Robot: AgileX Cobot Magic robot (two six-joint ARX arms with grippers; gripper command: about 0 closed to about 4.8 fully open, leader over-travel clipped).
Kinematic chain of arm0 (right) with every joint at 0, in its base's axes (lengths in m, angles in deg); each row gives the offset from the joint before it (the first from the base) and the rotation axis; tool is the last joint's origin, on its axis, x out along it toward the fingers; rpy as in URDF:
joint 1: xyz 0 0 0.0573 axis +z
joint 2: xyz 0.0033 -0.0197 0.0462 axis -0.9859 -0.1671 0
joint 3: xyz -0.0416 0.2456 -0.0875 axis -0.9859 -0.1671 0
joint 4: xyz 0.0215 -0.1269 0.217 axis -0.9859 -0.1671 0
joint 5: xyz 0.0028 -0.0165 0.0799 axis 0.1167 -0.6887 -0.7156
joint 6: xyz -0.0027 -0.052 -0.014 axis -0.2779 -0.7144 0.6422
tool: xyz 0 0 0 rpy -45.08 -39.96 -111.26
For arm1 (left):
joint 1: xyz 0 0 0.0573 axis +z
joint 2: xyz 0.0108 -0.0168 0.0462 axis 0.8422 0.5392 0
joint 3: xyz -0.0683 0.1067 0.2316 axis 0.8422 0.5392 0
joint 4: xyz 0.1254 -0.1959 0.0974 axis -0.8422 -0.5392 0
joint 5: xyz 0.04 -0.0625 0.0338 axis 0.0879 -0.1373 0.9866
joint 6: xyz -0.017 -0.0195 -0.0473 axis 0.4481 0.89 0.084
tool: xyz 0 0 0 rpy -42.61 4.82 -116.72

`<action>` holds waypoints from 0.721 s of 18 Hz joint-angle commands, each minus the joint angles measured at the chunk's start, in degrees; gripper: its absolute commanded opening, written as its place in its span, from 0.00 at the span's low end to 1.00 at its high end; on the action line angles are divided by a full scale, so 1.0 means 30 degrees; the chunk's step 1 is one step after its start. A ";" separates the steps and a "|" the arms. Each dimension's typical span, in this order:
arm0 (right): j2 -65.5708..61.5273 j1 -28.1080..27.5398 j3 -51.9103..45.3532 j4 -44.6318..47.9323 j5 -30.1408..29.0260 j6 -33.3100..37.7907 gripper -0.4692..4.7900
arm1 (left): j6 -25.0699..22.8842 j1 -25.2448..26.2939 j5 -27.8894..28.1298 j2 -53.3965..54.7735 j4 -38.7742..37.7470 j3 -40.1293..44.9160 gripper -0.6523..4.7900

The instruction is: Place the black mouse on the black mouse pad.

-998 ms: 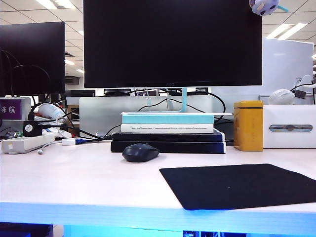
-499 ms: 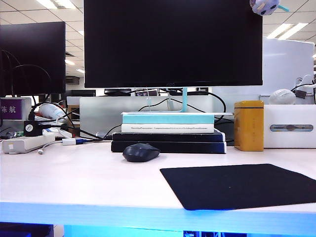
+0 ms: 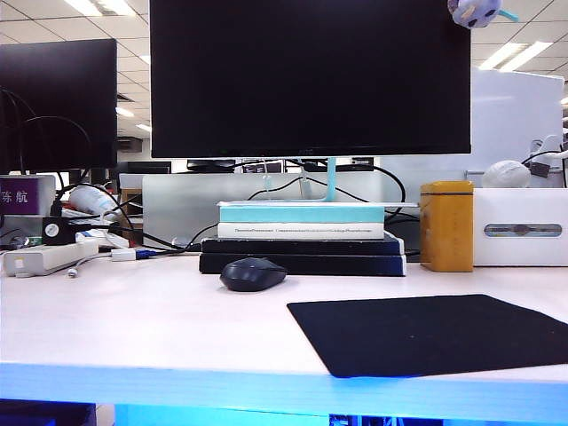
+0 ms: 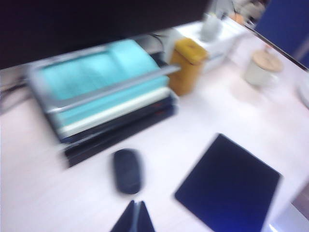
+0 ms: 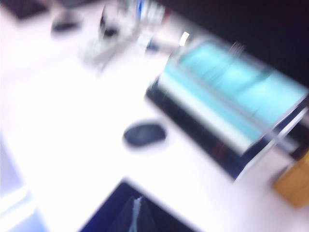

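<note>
1. The black mouse [image 3: 253,273], a low matte dome, is sitting on the desk [image 3: 133,328] just before the stacked books [image 3: 302,241], apart from the black mouse pad [image 3: 435,333].
2. The left gripper [image 4: 134,216] is hovering high above the desk with jaws pressed together; the right gripper [image 5: 136,212], seemingly closed too, is hanging above the pad.
3. Judged: approach underway; next, jaws need opening.

The view is heavily blurred. The right hand [image 5: 136,216] hangs above the pale desk [image 5: 63,121], its two dark fingers pressed together over a corner of the thin flat black mouse pad [image 5: 108,215]. Beyond it lies the small rounded black mouse [image 5: 145,134], just beside a stack of black and turquoise books [image 5: 222,104]. A yellow tin [image 5: 294,181] stands at the edge.
</note>
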 commanded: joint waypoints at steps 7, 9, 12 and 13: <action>0.1042 0.0415 0.0131 0.0444 -0.0117 -0.0648 0.09 | 0.3235 -0.4044 0.5311 0.5311 0.4430 -0.0087 0.11; 0.1049 0.0364 0.0131 0.0415 -0.0044 -0.0648 0.09 | 0.3279 -0.4255 0.5763 0.6666 0.4816 -0.0080 0.11; 0.1042 0.0401 0.0117 0.0233 0.0022 -0.0648 0.09 | 0.3300 -0.4772 0.5799 0.8488 0.5442 -0.0080 0.12; 0.1049 0.0401 0.0124 0.0240 0.0189 -0.0648 0.09 | 0.3359 -0.4823 0.5887 0.8990 0.5588 -0.0080 0.12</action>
